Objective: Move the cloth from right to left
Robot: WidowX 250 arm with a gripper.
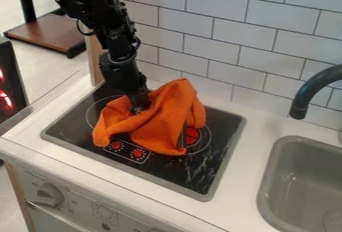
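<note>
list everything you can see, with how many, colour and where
cloth: 1, orange, bunched on the stove
stove: 1, black with grey rim, set in the counter
printed dials: 2, red, near edge of the stove
counter: 1, white, around stove and sink
sink: 1, grey, right
faucet: 1, dark grey, over the sink
tile wall: 1, white, behind
knob: 1, grey, front panel, lower left
shelf: 1, brown and black, upper left
arm: 1, black, from top edge
gripper: 1, black, down at the cloth
</note>
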